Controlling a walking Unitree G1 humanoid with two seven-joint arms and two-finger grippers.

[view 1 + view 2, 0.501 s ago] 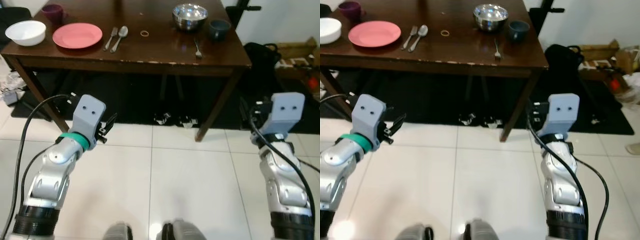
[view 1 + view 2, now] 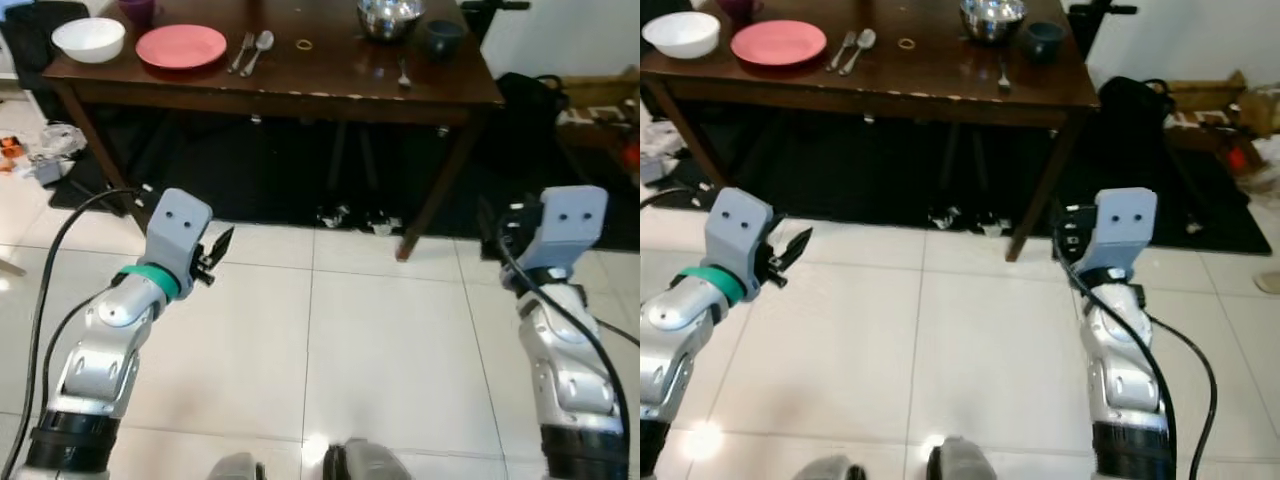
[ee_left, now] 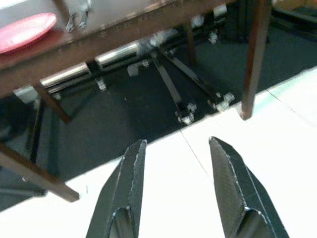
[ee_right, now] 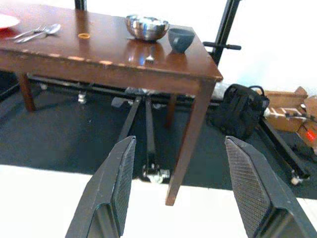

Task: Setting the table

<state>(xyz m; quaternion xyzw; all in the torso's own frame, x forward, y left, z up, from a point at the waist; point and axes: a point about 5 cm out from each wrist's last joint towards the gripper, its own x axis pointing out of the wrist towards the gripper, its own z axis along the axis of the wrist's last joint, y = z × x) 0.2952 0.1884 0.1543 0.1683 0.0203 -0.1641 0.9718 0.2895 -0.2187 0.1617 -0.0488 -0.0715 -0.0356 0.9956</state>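
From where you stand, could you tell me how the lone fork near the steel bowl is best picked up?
Grip the fork by its handle, the end toward the steel bowl, coming from above. It lies flat, prongs toward the table's near edge, so the handle is farther.

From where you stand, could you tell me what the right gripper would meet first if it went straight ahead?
Probably the near right table leg: it lies between the open fingers of the right gripper. Depth is uncertain.

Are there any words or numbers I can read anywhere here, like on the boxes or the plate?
None can be read.
The cardboard boxes by the wall have marks too small and blurred to read.
The pink plate, white bowl and dark cup on the table show no writing.
Both grippers, left and right, bear no labels.
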